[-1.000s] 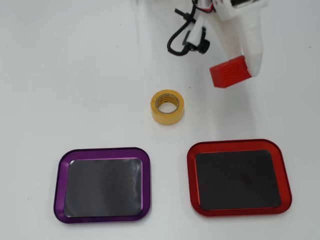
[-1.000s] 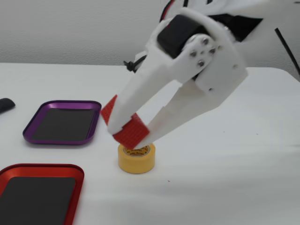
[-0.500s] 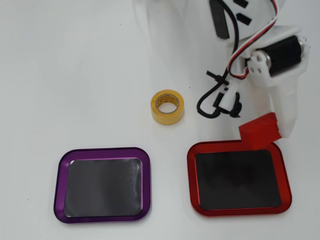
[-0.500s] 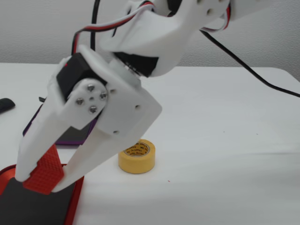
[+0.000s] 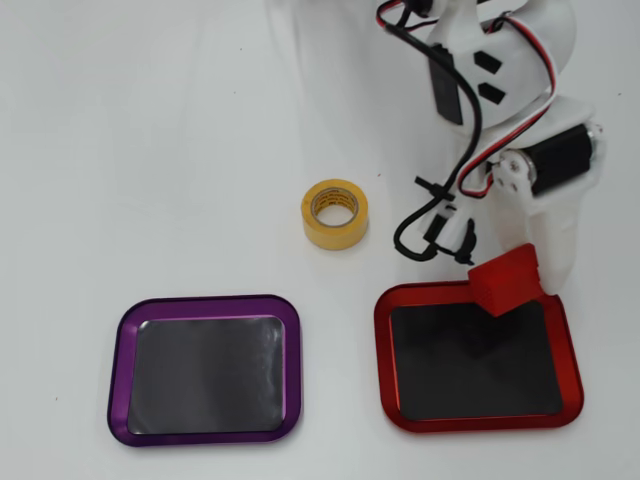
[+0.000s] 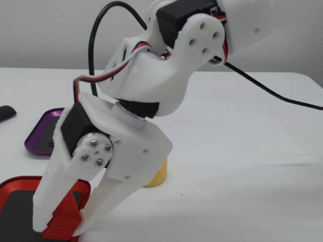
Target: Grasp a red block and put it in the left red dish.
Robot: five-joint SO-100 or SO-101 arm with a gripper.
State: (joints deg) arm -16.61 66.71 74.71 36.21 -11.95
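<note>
- The gripper (image 5: 512, 290) is clenching the red block (image 5: 506, 280) between its white fingers, and in the fixed view the gripper (image 6: 63, 222) is pinning the same block (image 6: 63, 221) at its tips, low in the frame.
- In the overhead view the block is sitting over the rim of the right red dish at about 1 o'clock of that dish, part of it hanging over the dark floor, part over the rim.
- Whether the block is touching the dish cannot be told; the fixed view is showing it low beside the red rim (image 6: 20, 180), with the dish's black floor to its left.
- The arm (image 5: 500, 90) is reaching down from the top right of the overhead view, its black and red cables looping at about 11 o'clock of the block.
- The yellow tape roll (image 5: 335, 213) is standing on the white table (image 5: 150, 130), at roughly 11 o'clock of the red dish and well apart from the block; in the fixed view the roll (image 6: 157, 175) is mostly hiding behind the gripper.
- The purple-rimmed tray (image 5: 122, 370) is lying at 9 o'clock of the red dish, well apart from it, with nothing in it; the fixed view is catching only a corner of it (image 6: 43, 138).
- A dark object (image 6: 6, 112) is peeking in at the left edge of the fixed view, too cut off to identify.
</note>
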